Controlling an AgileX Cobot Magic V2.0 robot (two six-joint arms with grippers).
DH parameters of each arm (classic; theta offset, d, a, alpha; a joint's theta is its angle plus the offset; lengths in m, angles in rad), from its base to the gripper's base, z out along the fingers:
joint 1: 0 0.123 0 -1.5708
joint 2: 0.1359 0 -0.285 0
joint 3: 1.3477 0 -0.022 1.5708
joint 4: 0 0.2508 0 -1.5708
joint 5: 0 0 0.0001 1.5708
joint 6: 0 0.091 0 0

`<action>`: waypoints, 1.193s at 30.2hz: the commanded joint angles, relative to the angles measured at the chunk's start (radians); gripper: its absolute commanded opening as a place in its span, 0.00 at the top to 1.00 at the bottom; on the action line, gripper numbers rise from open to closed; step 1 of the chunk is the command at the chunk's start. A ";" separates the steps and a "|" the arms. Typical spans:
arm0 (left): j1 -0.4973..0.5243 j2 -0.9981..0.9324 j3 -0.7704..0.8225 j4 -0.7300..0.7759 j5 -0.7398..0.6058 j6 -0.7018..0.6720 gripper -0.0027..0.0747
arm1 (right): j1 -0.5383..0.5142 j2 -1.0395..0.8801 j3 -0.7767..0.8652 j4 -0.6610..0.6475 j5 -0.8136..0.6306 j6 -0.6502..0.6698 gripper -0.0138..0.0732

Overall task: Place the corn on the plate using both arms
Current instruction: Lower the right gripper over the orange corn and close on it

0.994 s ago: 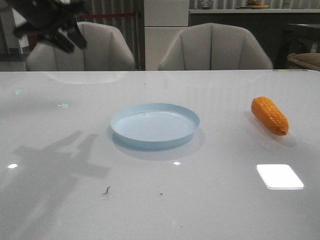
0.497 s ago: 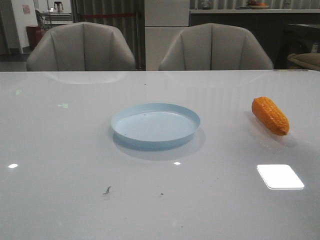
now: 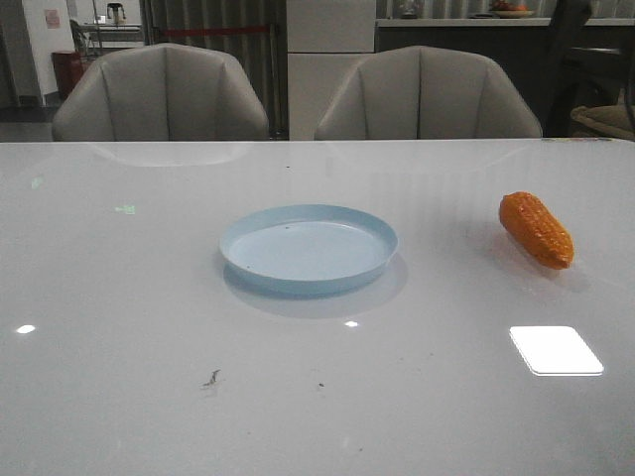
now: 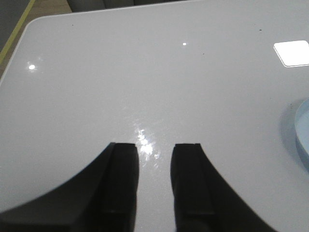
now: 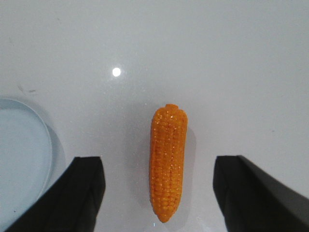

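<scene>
Right wrist view: corn [image 5: 167, 166] lies between the wide-spread right tool [image 5: 159, 191] fingers.

In the front view you don't see the left gripper; only the right gripper, a dark, blurred shape [image 3: 564, 45], enters at the top right. In the left wrist view the frame edge cuts the plate [image 4: 303, 137] to a sliver of rim and crops the finger [image 4: 120, 186] bases. In the right wrist view the plate [image 5: 21, 159] is cropped too, and you see only the inner parts of the fingers [image 5: 79, 193].
</scene>
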 commanded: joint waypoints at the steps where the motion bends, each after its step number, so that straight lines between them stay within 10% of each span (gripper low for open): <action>1: 0.001 -0.023 -0.024 -0.018 -0.077 -0.001 0.61 | 0.000 0.082 -0.140 -0.001 0.086 -0.001 0.17; 28: 0.001 -0.023 -0.024 -0.018 -0.079 -0.001 0.62 | 0.000 0.448 -0.380 0.000 0.283 -0.001 0.18; 36: 0.001 -0.023 -0.024 -0.018 -0.079 -0.001 0.62 | 0.000 0.449 -0.380 0.000 0.272 -0.001 0.39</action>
